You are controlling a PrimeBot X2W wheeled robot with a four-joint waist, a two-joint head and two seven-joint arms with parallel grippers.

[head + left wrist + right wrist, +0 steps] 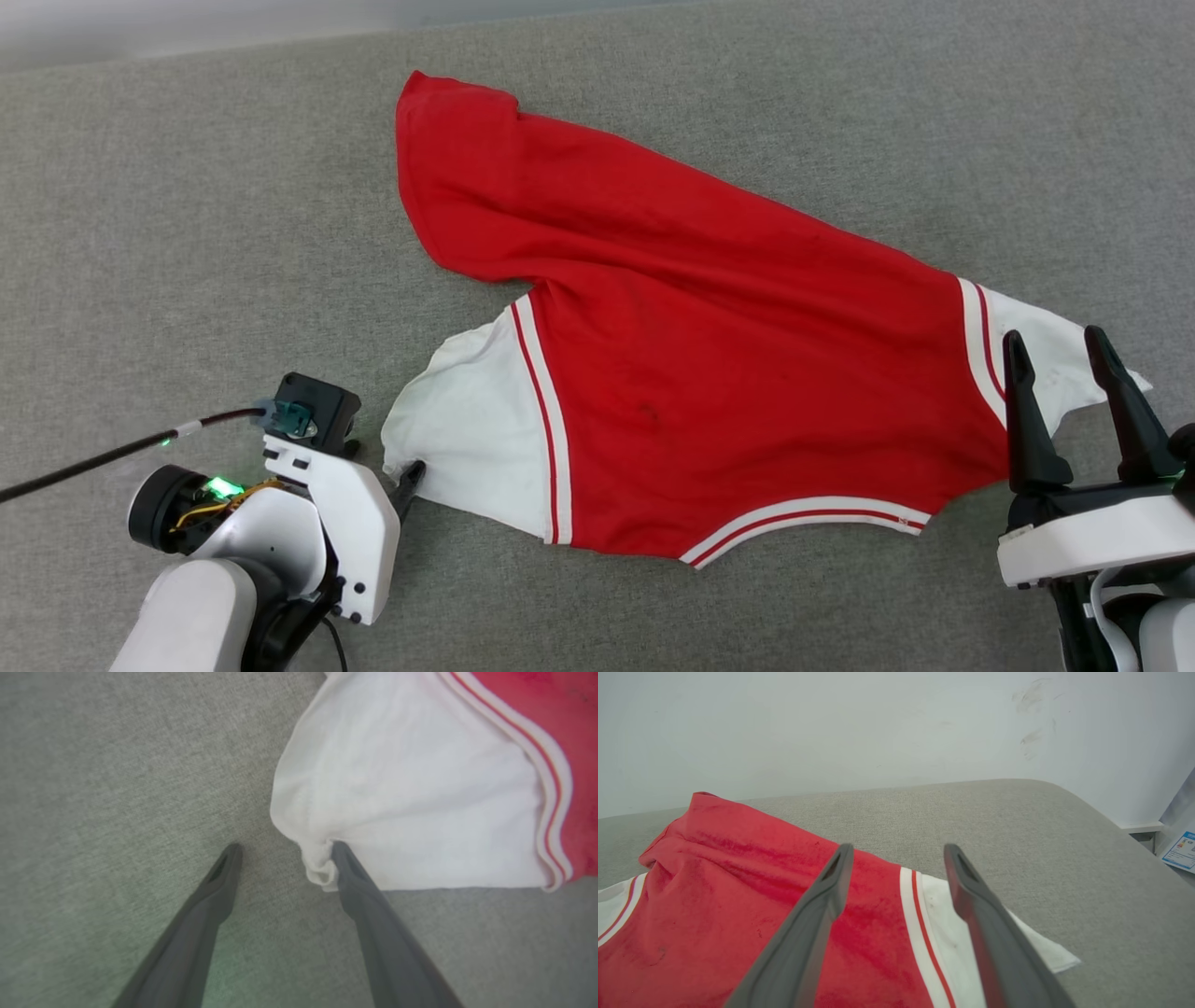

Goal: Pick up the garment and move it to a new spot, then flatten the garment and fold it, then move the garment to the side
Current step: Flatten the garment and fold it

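Garment sprawls mid-frame on grey table; left hand, fingers apart, seemingly touches its lower-left white sleeve; right hand, spread, hovers over the right-edge sleeve.

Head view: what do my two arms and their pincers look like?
Both arms have white shells over black joints. The left pincer and right pincer each have two long, dark grey, tapering fingers. The left wrist carries a black camera block with a black cable, yellow wires and green lights.
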